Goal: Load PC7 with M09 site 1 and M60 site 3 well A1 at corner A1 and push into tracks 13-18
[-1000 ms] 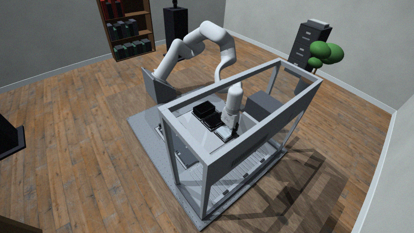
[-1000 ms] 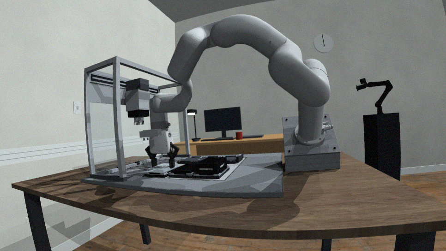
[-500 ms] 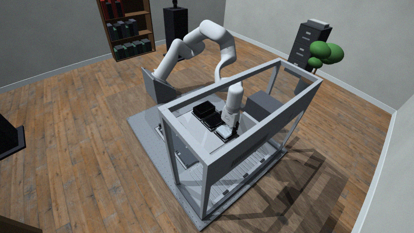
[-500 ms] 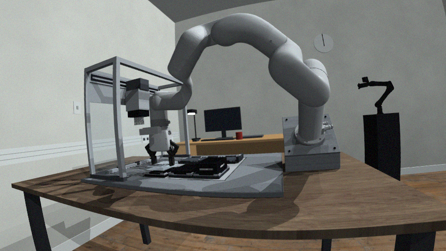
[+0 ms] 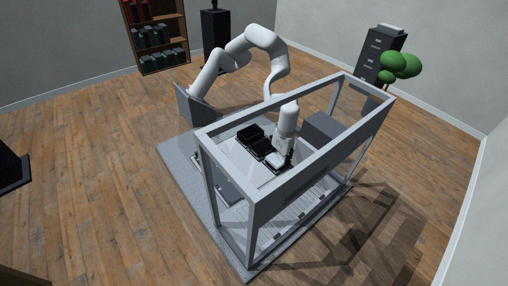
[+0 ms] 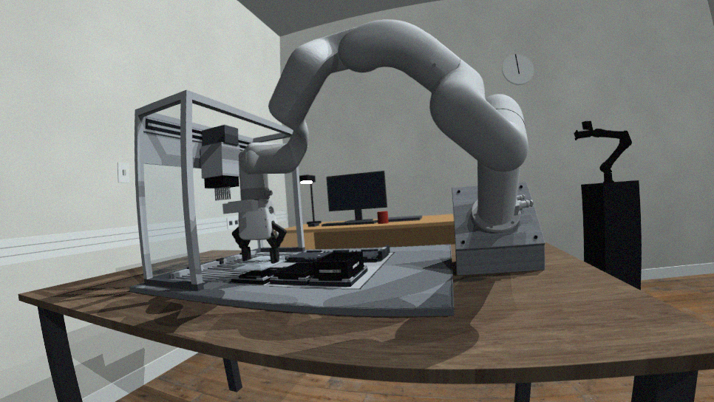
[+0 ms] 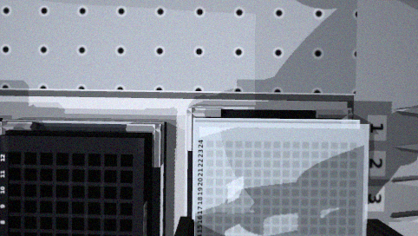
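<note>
Top view looks down from high up, exterior from table height, wrist close above; all share the nests (image 5: 263, 147).

Wooden table (image 6: 549, 319) under a grey perforated base plate (image 6: 399, 294) and the arm's pedestal (image 6: 534, 249).

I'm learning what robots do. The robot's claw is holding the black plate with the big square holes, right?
Not quite. The claw is closed on the pale plate with tiny holes, not the black one beside it. The wrist view shows the pale plate right under the claw.
</note>
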### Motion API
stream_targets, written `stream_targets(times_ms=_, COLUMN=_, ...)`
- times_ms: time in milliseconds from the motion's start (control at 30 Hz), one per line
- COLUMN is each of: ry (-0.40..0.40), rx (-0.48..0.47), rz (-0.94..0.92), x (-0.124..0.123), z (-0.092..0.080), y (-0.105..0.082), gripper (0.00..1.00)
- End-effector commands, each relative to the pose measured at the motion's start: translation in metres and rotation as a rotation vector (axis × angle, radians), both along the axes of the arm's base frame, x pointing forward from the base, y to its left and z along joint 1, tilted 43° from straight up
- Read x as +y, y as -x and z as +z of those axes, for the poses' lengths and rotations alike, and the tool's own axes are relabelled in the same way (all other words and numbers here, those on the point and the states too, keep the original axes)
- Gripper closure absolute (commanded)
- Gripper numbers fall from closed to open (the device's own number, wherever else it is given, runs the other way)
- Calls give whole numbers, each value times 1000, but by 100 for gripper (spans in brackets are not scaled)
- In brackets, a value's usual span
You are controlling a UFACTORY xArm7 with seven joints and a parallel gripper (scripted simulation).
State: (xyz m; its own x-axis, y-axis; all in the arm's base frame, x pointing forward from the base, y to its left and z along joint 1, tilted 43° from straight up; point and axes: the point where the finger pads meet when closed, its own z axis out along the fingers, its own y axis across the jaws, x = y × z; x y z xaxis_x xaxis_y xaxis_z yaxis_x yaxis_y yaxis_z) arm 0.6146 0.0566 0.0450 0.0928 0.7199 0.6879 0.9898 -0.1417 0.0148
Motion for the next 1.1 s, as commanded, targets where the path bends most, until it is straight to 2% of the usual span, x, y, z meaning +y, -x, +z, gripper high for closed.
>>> stream_targets(times_ms=0, ry=2, rx=-3, rz=-3, x=-2, z=1, y=-1, gripper=100)
stream_targets(times_ms=1067, ry=2, rx=-3, rz=-4, x=-34, z=35, y=4, gripper=100)
